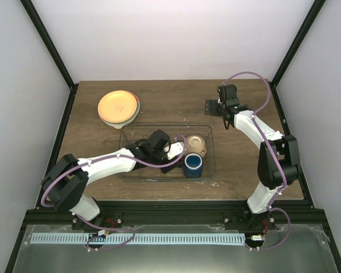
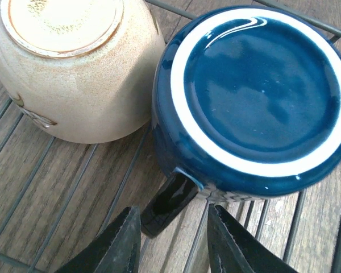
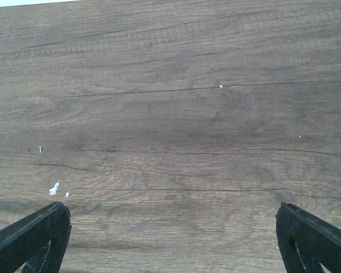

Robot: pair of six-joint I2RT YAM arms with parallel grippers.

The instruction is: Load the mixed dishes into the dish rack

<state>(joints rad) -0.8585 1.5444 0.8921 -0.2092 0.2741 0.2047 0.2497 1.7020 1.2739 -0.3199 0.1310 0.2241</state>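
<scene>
The dark blue mug (image 1: 192,164) stands upside down in the wire dish rack (image 1: 165,126), beside the upside-down cream bowl (image 1: 195,144). My left gripper (image 1: 176,151) is inside the rack, open. In the left wrist view its fingers (image 2: 122,242) stand apart on either side of the mug's dark handle (image 2: 170,202); the mug (image 2: 256,96) and bowl (image 2: 74,68) fill the view. A stack of plates with the orange-yellow plate (image 1: 119,106) on top lies on the table beyond the rack's left end. My right gripper (image 1: 213,107) is wide open and empty over bare table (image 3: 170,142).
The rack's thin wires (image 2: 62,207) cross the wooden table under the mug and bowl. The left part of the rack (image 1: 133,165) lies under my left arm. Black frame posts and white walls bound the table on three sides.
</scene>
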